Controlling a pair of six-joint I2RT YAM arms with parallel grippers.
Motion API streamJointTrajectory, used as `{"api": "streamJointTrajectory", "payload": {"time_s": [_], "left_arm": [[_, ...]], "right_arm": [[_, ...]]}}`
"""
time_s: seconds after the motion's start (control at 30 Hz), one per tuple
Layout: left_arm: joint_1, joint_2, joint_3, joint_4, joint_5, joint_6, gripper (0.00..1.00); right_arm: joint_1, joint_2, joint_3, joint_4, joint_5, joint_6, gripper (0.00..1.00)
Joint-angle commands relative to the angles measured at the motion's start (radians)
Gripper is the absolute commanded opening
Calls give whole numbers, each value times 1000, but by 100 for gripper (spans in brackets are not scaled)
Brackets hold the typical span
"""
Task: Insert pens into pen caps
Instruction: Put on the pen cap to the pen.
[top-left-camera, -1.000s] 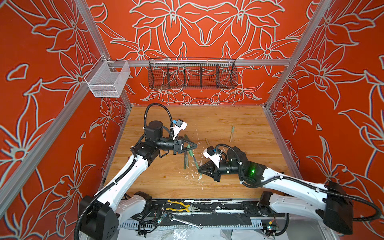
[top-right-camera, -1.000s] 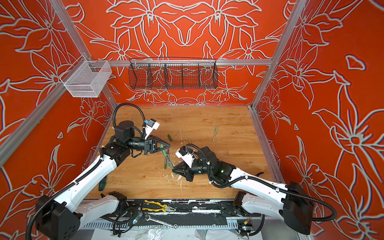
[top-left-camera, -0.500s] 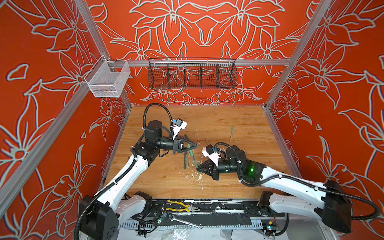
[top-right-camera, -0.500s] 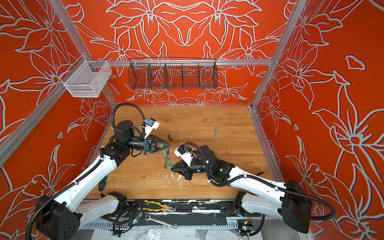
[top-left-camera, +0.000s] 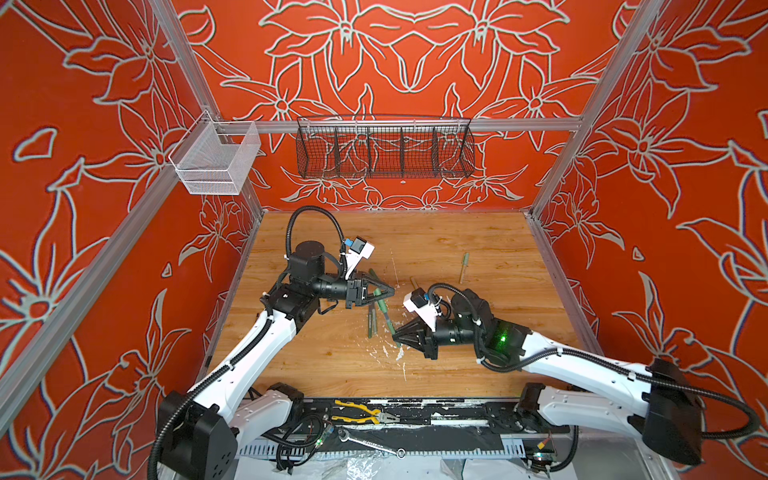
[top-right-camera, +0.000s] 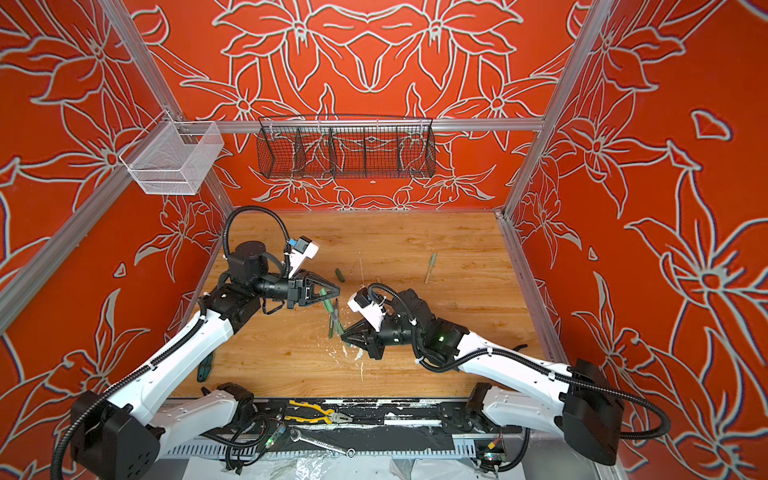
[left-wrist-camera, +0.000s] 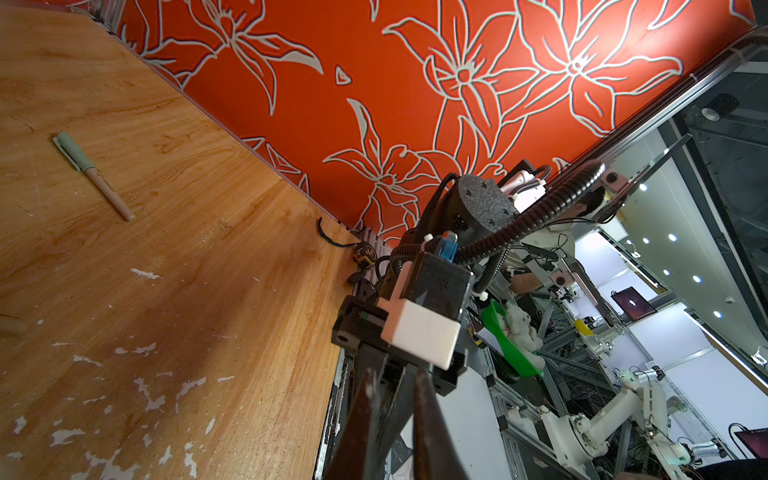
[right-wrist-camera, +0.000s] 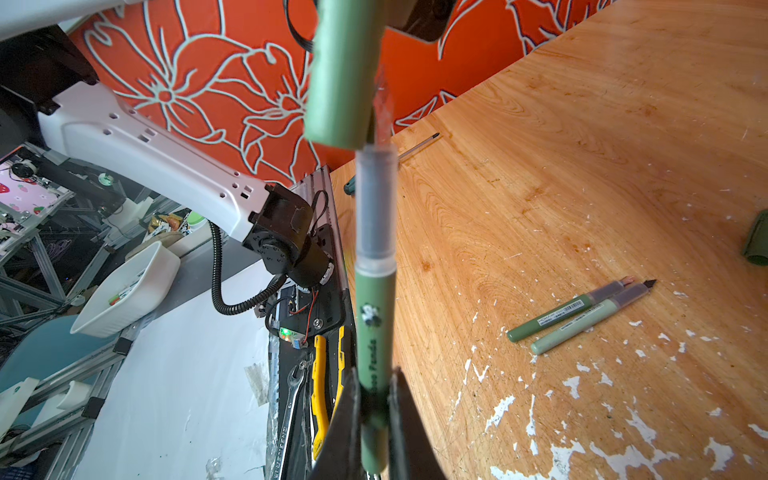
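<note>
My right gripper (right-wrist-camera: 374, 399) (top-left-camera: 397, 334) is shut on the lower body of a pale green pen (right-wrist-camera: 374, 316) (top-left-camera: 388, 318). The pen points up at my left gripper (top-left-camera: 390, 289). That gripper is shut on a pale green pen cap (right-wrist-camera: 345, 70) (top-left-camera: 377, 293). The pen's clear front section meets the cap's open end, and its tip shows alongside the cap's rim. Two uncapped green pens (right-wrist-camera: 569, 309) (top-left-camera: 372, 322) lie side by side on the wooden floor. A dark green cap (top-left-camera: 372, 274), a tan cap (top-left-camera: 413, 282) and a tan pen wearing a pale green cap (left-wrist-camera: 93, 174) (top-left-camera: 463, 267) also lie there.
Yellow pliers (top-left-camera: 361, 411) and a wrench (top-left-camera: 365, 442) lie on the black front rail. A teal-handled screwdriver (top-right-camera: 204, 368) rests by the left wall. A black wire basket (top-left-camera: 384, 149) and a white mesh basket (top-left-camera: 216, 160) hang on the red walls.
My right gripper has carried the pen slightly up and left, closer to the cap. The left gripper has stayed put.
</note>
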Motion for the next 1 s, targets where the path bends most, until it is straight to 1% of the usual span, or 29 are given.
{"api": "streamJointTrajectory", "payload": {"time_s": [0.0, 0.1, 0.27, 0.47, 0.6, 0.67, 0.8, 0.97], "left_arm": [[1, -5, -13, 12, -2, 15, 0], [-2, -5, -8, -3, -9, 24, 0], [13, -48, 1, -68, -102, 73, 0], [83, -69, -14, 5, -107, 10, 0], [108, -63, -25, 68, -73, -34, 0], [108, -52, -25, 83, -45, -45, 0], [108, -39, -52, 203, 17, -127, 0], [97, -17, -53, 271, 72, -178, 0]], "right_arm": [[5, -36, 32, 16, -16, -18, 0], [5, -40, 39, 8, -17, -22, 0], [5, -40, 22, 9, -22, -15, 0], [5, -41, -1, 19, -24, -6, 0], [6, -35, -1, 17, -24, -7, 0], [5, -35, 1, 16, -18, -9, 0], [5, -33, 8, 14, -7, -13, 0], [5, -26, 13, 17, -5, -16, 0]]}}
